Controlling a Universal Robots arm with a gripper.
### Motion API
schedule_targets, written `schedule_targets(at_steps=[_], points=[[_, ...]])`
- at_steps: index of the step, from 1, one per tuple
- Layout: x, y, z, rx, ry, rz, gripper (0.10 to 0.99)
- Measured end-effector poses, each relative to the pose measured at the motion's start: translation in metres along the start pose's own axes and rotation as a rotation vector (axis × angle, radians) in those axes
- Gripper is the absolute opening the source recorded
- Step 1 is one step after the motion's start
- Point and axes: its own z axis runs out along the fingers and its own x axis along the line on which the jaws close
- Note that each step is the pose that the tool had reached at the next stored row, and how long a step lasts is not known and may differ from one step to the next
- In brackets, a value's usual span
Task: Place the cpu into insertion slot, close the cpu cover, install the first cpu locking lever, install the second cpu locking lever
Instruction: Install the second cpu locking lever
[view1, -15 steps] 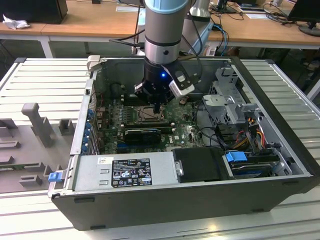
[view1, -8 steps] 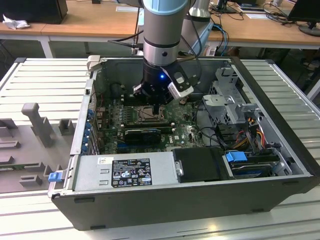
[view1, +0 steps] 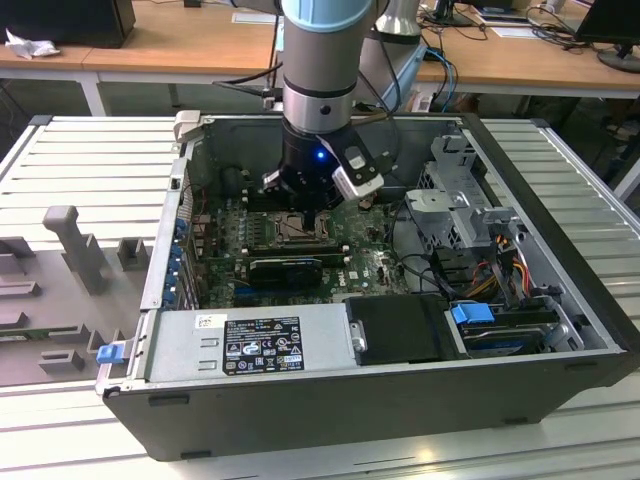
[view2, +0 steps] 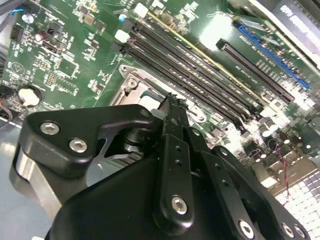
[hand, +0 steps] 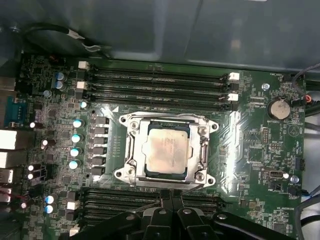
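Cpu (hand: 166, 151) seemingly seated in insertion slot (hand: 131, 150), cover closed.

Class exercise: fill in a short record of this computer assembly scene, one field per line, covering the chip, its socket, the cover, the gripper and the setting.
cpu: pale square chip lying flat inside the socket
insertion slot: silver-rimmed socket on the green motherboard, between rows of long black memory slots
cpu cover: frame lies closed around the chip, its centre cut-out showing the chip
gripper: jaws together, holding nothing, at the socket's edge
setting: open computer case in the exterior view, arm reaching down into it
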Motion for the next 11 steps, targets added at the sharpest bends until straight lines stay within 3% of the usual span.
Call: schedule_targets(at_steps=[1,2,11], points=[[0.0081,-0.0036,-0.0001,0.000,0.0000,-0.001,0.106],[0.0143,-0.0035,0.0014,-0.010,-0.0007,-0.001,0.106],[0.0227,-0.0039,0.0164,-0.014,-0.0006,-0.005,0.106]])
